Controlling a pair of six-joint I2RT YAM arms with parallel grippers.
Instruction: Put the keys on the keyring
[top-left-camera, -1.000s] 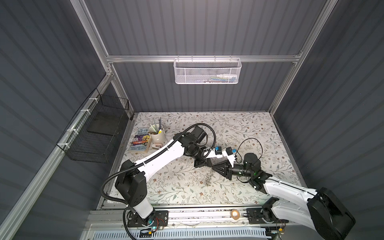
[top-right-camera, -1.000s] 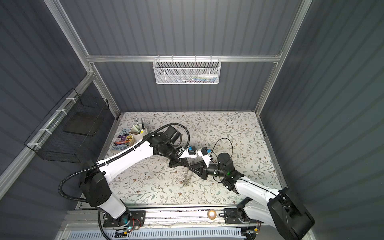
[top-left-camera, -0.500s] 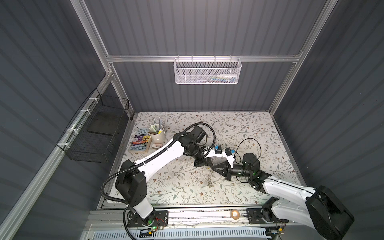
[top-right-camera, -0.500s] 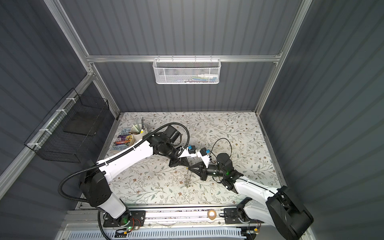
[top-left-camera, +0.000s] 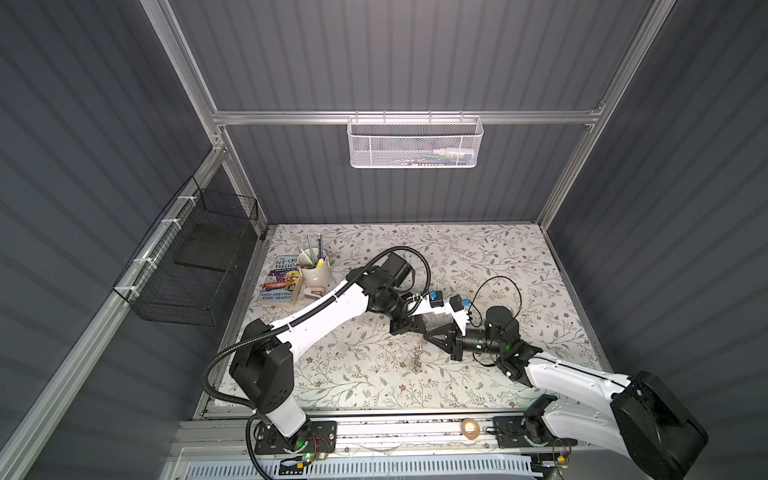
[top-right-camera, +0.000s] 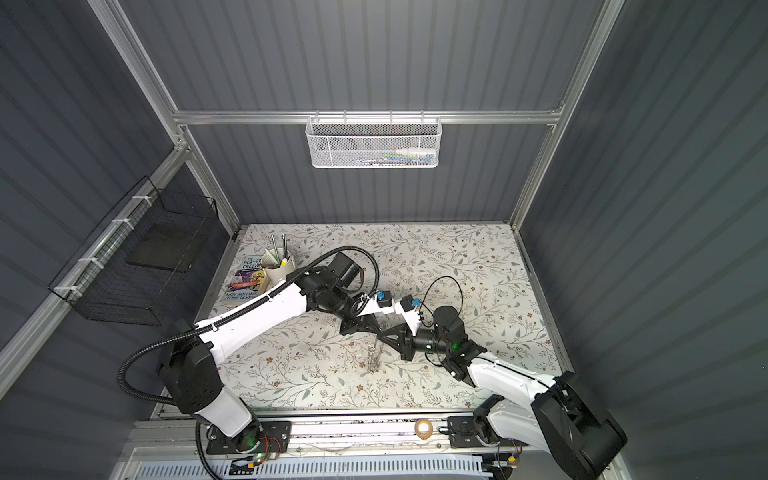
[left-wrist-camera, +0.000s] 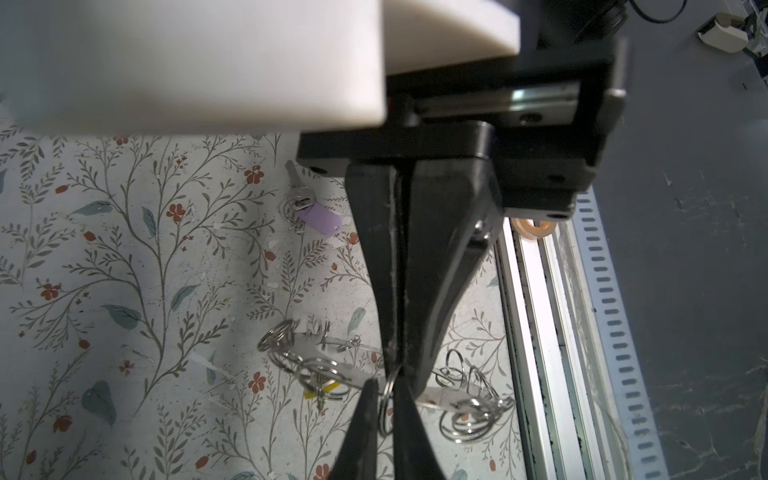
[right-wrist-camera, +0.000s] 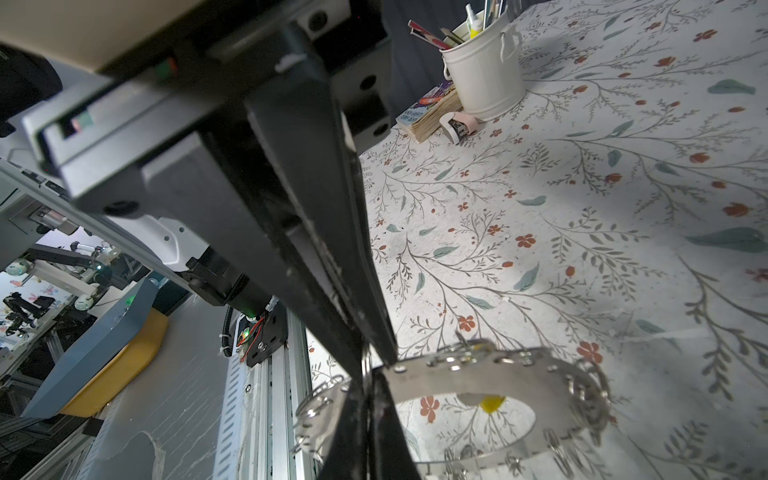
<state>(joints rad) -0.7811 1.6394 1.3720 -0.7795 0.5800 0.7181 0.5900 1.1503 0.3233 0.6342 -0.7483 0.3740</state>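
Left wrist view: right gripper (left-wrist-camera: 397, 361) is closed tight, its tip pinching the rim of the keyring (right-wrist-camera: 478, 365), which hangs tilted over the floral table (left-wrist-camera: 145, 270). Left gripper (left-wrist-camera: 387, 388) meets it tip-to-tip, jaws narrow w/ a wire rim loop btwn them; grip unclear. Lilac-tag key (left-wrist-camera: 311, 214) lies on the table, well apart. Right wrist view: yellow tag (right-wrist-camera: 492, 403) shows thru the ring's hole.

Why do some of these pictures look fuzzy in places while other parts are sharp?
Left wrist view: the white block close to the lens is badly out of focus, while the lilac-tagged key farther off is fairly sharp. Right wrist view: the keyring near the lens is soft-edged, and the white pot is crisper. In both top views the keyring is too small for detail.
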